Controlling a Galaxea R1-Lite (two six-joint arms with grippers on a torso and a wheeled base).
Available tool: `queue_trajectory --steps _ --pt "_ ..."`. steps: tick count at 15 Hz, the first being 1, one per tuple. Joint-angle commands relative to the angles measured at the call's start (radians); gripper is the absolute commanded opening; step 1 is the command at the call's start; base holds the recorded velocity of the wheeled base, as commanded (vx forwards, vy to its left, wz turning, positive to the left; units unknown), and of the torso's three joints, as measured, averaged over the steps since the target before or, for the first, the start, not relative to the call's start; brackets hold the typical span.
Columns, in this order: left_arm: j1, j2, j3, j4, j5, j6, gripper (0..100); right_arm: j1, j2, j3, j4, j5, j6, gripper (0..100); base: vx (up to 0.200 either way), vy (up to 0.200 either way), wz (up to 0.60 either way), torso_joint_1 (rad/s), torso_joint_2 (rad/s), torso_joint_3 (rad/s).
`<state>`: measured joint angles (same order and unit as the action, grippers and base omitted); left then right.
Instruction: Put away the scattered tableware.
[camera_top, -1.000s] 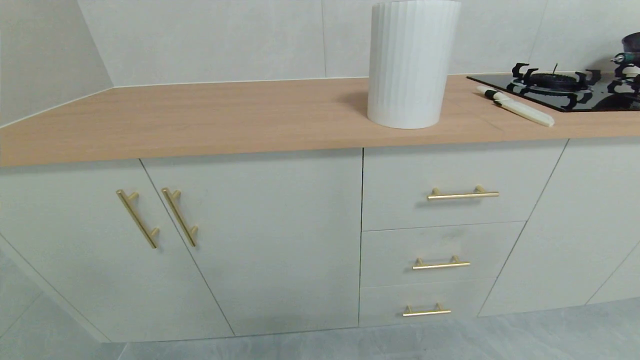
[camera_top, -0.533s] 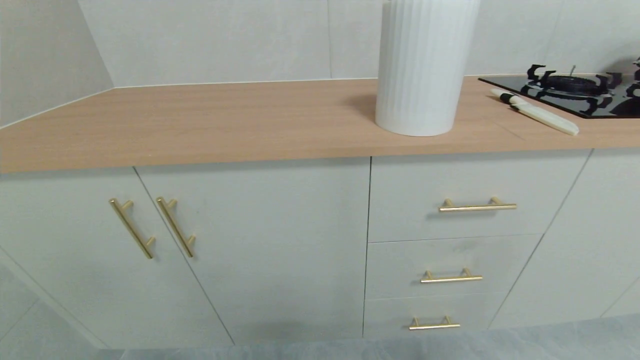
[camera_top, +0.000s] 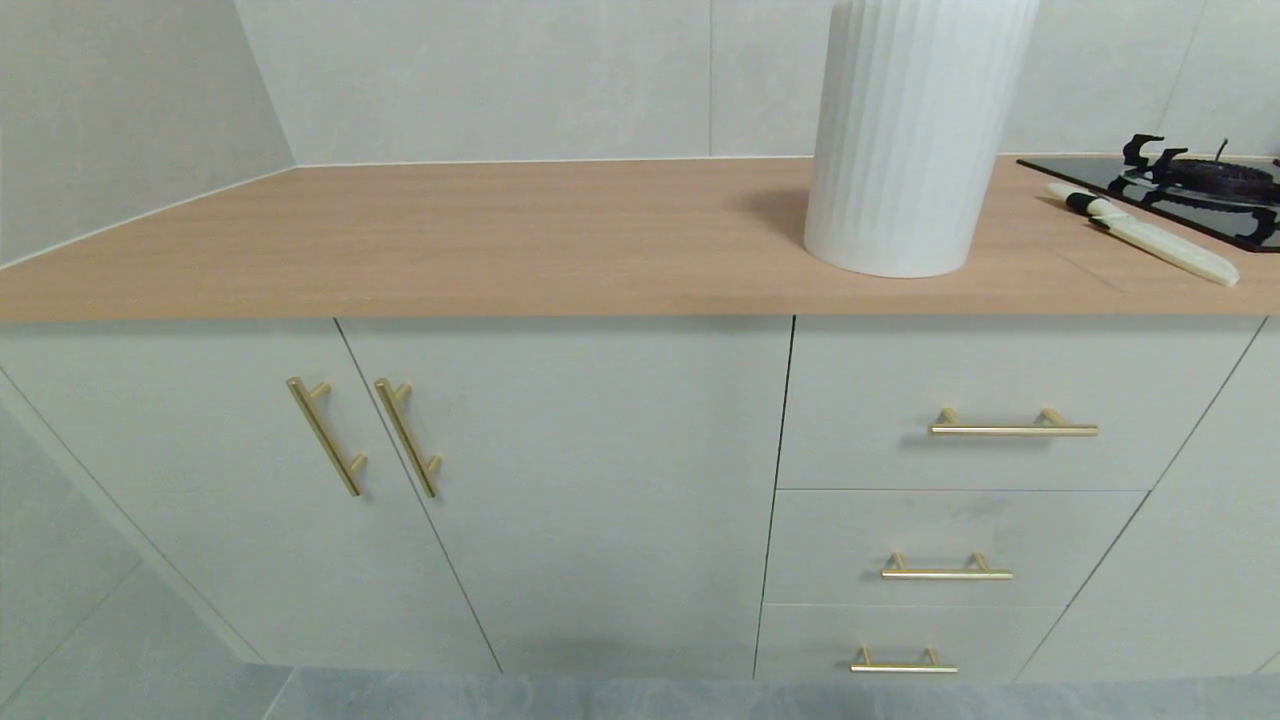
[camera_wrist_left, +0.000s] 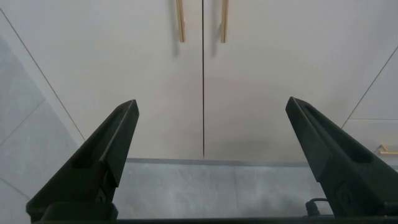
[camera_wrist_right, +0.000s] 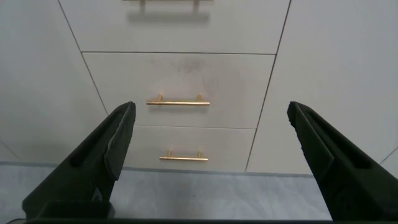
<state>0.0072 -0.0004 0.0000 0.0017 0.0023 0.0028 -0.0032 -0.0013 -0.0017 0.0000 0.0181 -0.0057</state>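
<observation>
White tub (camera_top: 915, 140) sits on the counter (camera_top: 500, 230), can't see inside; knife (camera_top: 1145, 245) lies near it. Left gripper (camera_wrist_left: 211, 107) and right gripper (camera_wrist_right: 211, 109) gape wide, gripping nothing.

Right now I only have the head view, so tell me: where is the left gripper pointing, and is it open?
Observer: The left gripper is open. It faces the seam between the two cabinet doors, at their lower part near the floor, with the gold handles higher up.
Operator: And the right gripper?
Observer: Open too. It faces the middle drawer, roughly in line with that drawer's pull bar.
</observation>
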Motion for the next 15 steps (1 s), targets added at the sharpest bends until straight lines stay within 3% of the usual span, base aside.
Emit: queue_trajectory --steps 1,4,14,15 --pt "0.0 0.0 0.0 0.0 -0.001 0.002 100 0.0 0.001 0.0 -0.002 0.0 0.0 100 0.0 0.0 0.0 0.0 0.0 0.0" --pt "0.0 0.0 0.0 0.0 -0.001 0.002 100 0.0 0.001 0.0 0.0 0.0 0.0 100 0.0 0.0 0.0 0.0 0.0 0.0" --pt "0.0 0.0 0.0 0.0 0.001 0.0 100 0.0 0.001 0.0 0.0 0.0 0.0 100 0.0 -0.2 0.0 0.001 0.0 0.004" --pt "0.0 0.0 0.0 0.0 -0.001 0.0 100 0.0 0.001 0.0 0.0 0.0 0.0 100 0.0 0.0 0.0 0.0 0.0 0.0"
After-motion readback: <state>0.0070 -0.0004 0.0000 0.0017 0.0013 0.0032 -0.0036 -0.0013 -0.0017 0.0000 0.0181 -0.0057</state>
